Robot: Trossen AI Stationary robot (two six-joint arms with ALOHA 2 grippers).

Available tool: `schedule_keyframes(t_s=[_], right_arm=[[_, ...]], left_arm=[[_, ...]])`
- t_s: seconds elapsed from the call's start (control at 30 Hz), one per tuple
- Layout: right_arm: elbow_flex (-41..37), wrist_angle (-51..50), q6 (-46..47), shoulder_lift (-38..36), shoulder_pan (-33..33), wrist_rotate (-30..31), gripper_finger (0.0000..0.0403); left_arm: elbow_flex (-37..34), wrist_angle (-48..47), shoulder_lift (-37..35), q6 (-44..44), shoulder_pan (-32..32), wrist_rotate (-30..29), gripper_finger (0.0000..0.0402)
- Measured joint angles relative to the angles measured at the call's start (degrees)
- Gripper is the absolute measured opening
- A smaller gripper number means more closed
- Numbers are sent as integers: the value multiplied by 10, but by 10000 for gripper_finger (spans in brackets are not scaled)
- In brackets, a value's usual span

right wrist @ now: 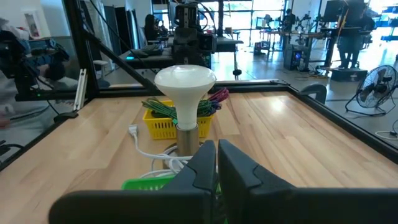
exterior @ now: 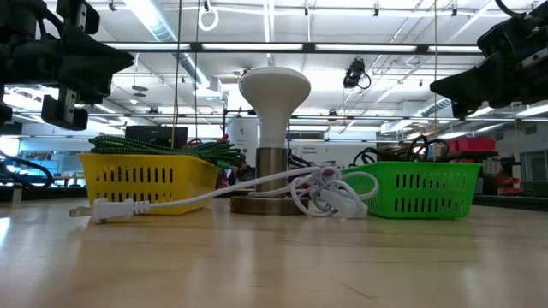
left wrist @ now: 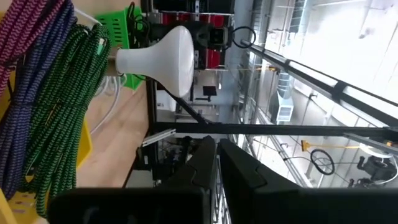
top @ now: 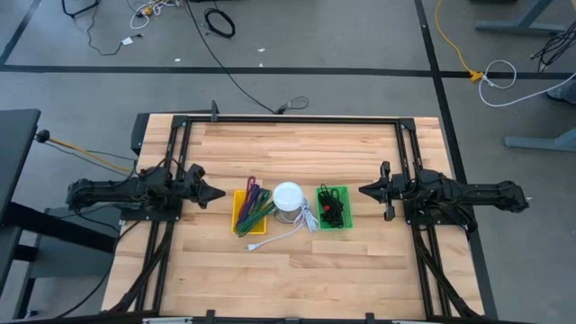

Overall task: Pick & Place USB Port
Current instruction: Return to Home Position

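From above, the left end effector [top: 209, 193] and the right end effector [top: 367, 190] hang raised at opposite sides of the worktop [top: 297, 279], tips pointing at each other. Both are clenched on nothing. Between them stand the yellow basket [top: 238, 214], just ahead of the left end effector, and the green basket [top: 346, 193], a little ahead of the right one. A white lamp [top: 288, 196] stands between the baskets. Coloured cables [top: 255, 205] fill the yellow basket and a black cable [top: 331, 211] lies in the green one. By this the sorting looks done, with only the arms' parking left. A white cord [top: 283, 236] trails on the worktop near the lamp, outside both baskets. It is probably the lamp's own lead, though I cannot be sure.

At worktop height, both end effectors hang well above the baskets, clear of them. The cables bulge over each basket's rim, and the white cord loops at the lamp's foot.

The left wrist view shows its fingers pressed together and empty. Beyond them lie a green-and-black braided cable [left wrist: 68, 93], a purple one [left wrist: 25, 87] and a red one [left wrist: 25, 25] in the yellow basket.

The right wrist view shows its fingers likewise closed and bare, with the green basket directly under the tips and the lamp and yellow basket beyond.

No brand, label or legible writing shows on the baskets, cables or lamp in any view.
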Motion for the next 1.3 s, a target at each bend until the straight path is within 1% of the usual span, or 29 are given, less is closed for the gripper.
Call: schedule_keyframes(t_s=[0.3,0.4,0.43,0.47,0.5,0.53,0.57,0.6,0.63,0.67,0.73,0.77,0.83,0.9,0.97,1.17,1.3], right_arm=[[0,0,0,0,0,0,22],[0,0,0,0,0,0,22],[0,0,0,0,0,0,22],[0,0,0,0,0,0,22],[0,0,0,0,0,0,22],[0,0,0,0,0,0,22],[0,0,0,0,0,0,22],[0,0,0,0,0,0,22],[0,0,0,0,0,0,22],[0,0,0,0,0,0,22],[0,0,0,0,0,0,22],[0,0,0,0,0,0,22],[0,0,0,0,0,0,22],[0,0,0,0,0,0,22],[0,0,0,0,0,0,22],[0,0,0,0,0,0,22],[0,0,0,0,0,0,22]], left_arm=[[0,5,0,1,0,-2,25],[0,7,0,-28,0,-4,25],[0,4,0,-5,1,-6,25],[0,-4,0,46,1,-8,25],[0,-10,0,121,1,-15,25],[0,-16,0,218,0,-30,25],[0,-21,-1,344,1,-45,25],[0,-25,-1,477,1,-48,25],[0,-24,0,588,1,-40,25],[0,-23,-1,674,1,-26,25],[0,-12,-3,809,1,-20,25],[0,-7,-3,856,2,-31,25],[0,-4,-3,913,2,-82,25],[0,-6,1,926,2,-138,25],[0,-7,0,893,2,-162,25],[0,-7,0,785,2,-146,25],[0,-7,0,757,2,-139,25]])
